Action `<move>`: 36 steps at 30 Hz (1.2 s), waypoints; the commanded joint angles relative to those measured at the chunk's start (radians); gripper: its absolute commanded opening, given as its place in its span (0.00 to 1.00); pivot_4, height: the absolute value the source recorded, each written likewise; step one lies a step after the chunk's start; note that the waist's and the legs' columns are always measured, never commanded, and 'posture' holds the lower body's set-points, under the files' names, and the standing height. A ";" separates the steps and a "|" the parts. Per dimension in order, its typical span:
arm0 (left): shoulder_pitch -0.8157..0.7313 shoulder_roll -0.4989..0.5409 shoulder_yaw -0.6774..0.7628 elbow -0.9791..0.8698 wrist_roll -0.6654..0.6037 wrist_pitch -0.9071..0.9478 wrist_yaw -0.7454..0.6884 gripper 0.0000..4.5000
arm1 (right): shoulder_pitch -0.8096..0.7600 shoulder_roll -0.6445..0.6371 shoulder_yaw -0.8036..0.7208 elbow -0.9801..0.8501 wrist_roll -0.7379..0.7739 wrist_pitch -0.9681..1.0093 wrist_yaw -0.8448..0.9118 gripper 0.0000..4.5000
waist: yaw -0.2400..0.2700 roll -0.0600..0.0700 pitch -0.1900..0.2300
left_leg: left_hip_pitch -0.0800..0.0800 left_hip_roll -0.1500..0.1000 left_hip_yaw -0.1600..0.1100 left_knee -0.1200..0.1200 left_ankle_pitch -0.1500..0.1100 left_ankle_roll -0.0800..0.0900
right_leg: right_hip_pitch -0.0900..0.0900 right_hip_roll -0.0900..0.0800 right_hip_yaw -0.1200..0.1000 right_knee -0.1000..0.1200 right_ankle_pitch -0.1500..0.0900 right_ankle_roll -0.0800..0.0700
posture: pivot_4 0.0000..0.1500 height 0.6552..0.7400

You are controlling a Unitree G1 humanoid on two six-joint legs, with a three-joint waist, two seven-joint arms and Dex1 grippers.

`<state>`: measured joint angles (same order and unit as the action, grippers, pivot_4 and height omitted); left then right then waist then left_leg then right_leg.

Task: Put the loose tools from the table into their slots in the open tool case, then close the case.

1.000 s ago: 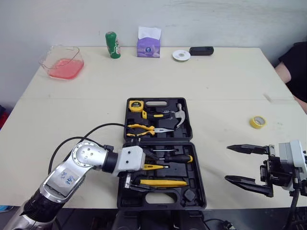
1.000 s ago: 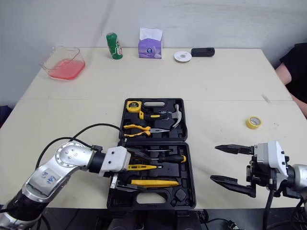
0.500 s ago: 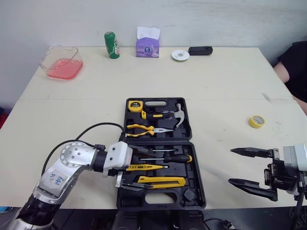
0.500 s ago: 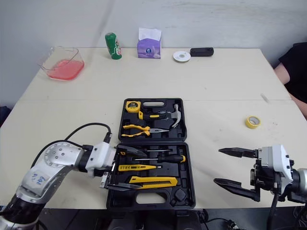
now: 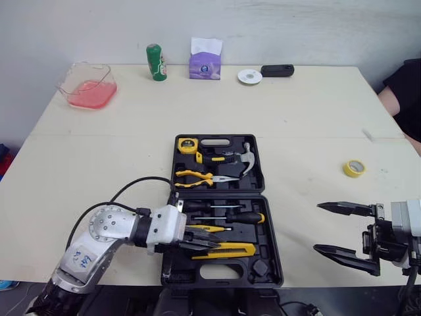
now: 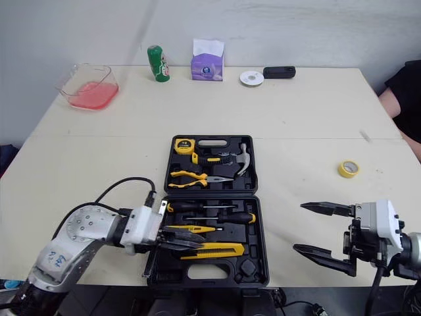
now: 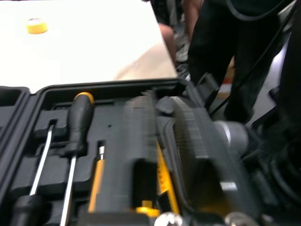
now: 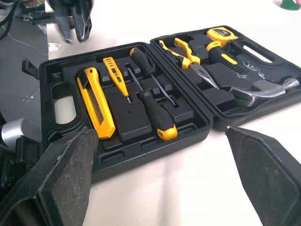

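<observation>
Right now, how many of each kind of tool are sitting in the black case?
Tape measure: 1
Hammer: 1
Pliers: 1
Screwdrivers: 2
Yellow tester pen: 1
Utility knife: 1
Total: 7 tools in the tool case

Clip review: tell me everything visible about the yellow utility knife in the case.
The yellow utility knife is a long, flat, plastic-looking bar with a dark strip along its middle. It lies flat in a recess of the near half of the open black tool case, beside the handle cutout. The left claw hangs over its left end; contact is unclear.
</observation>
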<state>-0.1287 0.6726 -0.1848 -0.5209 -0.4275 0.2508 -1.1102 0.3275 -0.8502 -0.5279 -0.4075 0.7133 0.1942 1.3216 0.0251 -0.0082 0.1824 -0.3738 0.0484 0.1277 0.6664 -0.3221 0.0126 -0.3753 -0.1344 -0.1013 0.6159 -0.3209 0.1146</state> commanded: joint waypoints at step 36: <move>-0.045 0.015 -0.263 0.221 0.324 -0.014 0.058 0.01 | 0.009 0.037 0.005 0.011 -0.028 -0.046 -0.021 1.00 | 0.000 0.005 -0.008 | 0.004 0.000 0.000 -0.001 -0.001 0.002 | 0.003 -0.002 0.000 0.000 0.000 0.000 | 1.00 1.00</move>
<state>-0.2063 0.6635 -0.4158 -0.3697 -0.1534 0.2401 -1.0372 0.3364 -0.8183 -0.5156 -0.3965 0.6820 0.1674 1.2958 0.0253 -0.0028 0.1743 -0.3703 0.0485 0.1273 0.6657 -0.3231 0.0143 -0.3722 -0.1360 -0.1013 0.6157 -0.3211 0.1143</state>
